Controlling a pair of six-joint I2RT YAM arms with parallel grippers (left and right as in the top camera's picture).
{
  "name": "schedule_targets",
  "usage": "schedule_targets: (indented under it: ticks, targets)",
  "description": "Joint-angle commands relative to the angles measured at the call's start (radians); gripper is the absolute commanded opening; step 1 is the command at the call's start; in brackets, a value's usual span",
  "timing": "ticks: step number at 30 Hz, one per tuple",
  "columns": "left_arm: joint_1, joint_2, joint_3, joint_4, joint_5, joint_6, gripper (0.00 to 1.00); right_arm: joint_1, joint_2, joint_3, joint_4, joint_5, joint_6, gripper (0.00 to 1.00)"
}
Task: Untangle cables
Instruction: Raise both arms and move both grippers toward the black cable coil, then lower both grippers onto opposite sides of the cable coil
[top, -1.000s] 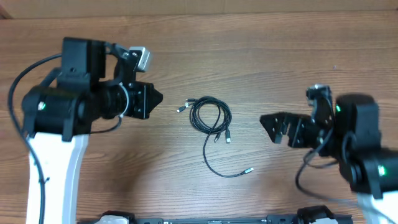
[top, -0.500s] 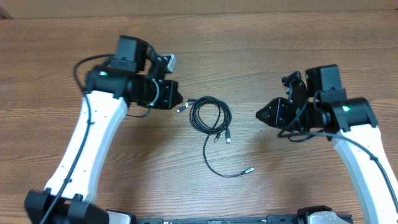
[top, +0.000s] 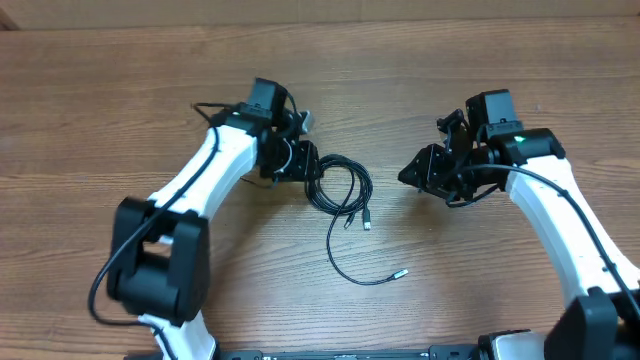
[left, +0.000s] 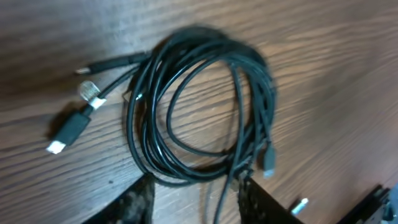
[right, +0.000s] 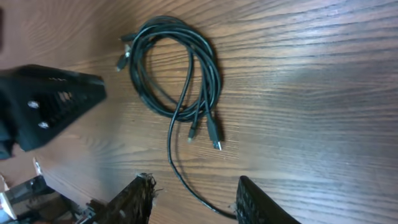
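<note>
While the cables (top: 338, 186) lay coiled mid-frame on the bench (top: 100, 100), the left end effector (left: 196, 200) stood, fingers parted, at their left edge; the right end effector (right: 194, 199), likewise parted and empty, hung farther right.

brown wood-grain table (top: 100, 80), grain running left to right, filling nearly the whole overhead view; paler tan strip (top: 400, 10) beyond its far edge; soft even light, faint sheen.

Smooth, slightly glossy black plastic-sheathed cables (left: 146, 146), shiny silver metal plug tips (left: 57, 147), matt brown wood-grain table (left: 323, 74)
</note>
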Motion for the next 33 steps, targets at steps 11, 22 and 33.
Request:
schedule_targets:
  ticks: [11, 22, 33]
  targets:
    - [-0.020, 0.111, -0.005, 0.056, -0.082, -0.006, 0.42, 0.199, 0.103, 0.019, 0.136, 0.229, 0.173, 0.47]
    - [-0.026, 0.111, -0.005, 0.076, -0.126, -0.002, 0.33, 0.296, 0.262, 0.019, 0.206, 0.403, 0.410, 0.57]
    - [-0.026, 0.111, -0.005, 0.071, -0.126, -0.002, 0.37, 0.301, 0.327, 0.019, 0.293, 0.360, 0.440, 0.60]
